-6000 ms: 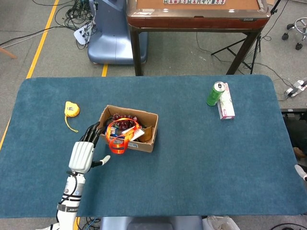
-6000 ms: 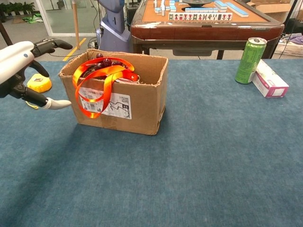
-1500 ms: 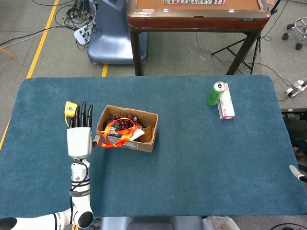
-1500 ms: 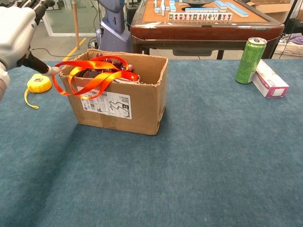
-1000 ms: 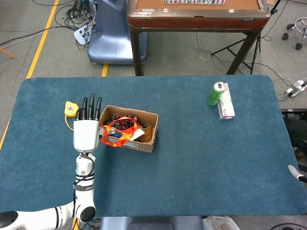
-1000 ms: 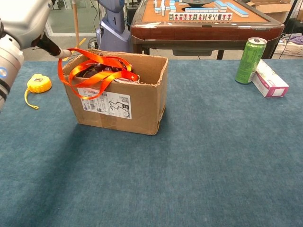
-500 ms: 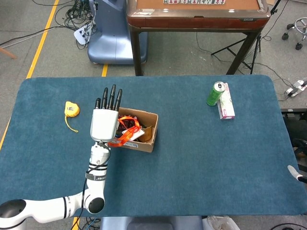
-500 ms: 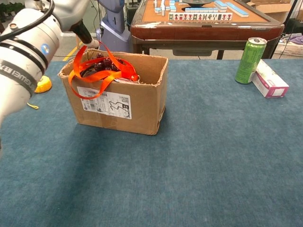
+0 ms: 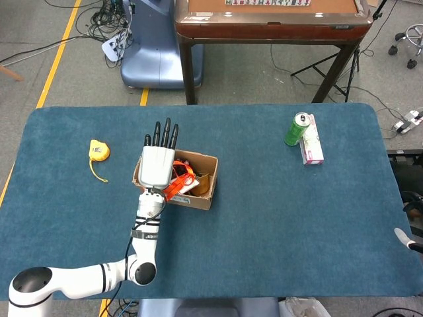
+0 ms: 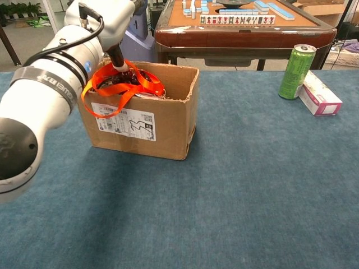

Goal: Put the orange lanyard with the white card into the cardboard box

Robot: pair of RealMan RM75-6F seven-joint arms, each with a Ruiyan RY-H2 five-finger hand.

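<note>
orange lanyard (image 10: 120,84) under left hand (image 9: 157,165), over box (image 10: 168,120)

Even, bright indoor light is falling from above in both views, leaving nothing in deep shade. In the head view, soft shadows are sitting close beneath the cardboard box (image 9: 177,179) and the green can (image 9: 297,129), and focus is holding sharp across the whole frame. In the chest view, the near arm (image 10: 42,106) at the left edge is looming large and slightly soft, a dim shadow is pooling on the blue cloth (image 10: 235,190) below the box, and plants are showing at the upper left.
</note>
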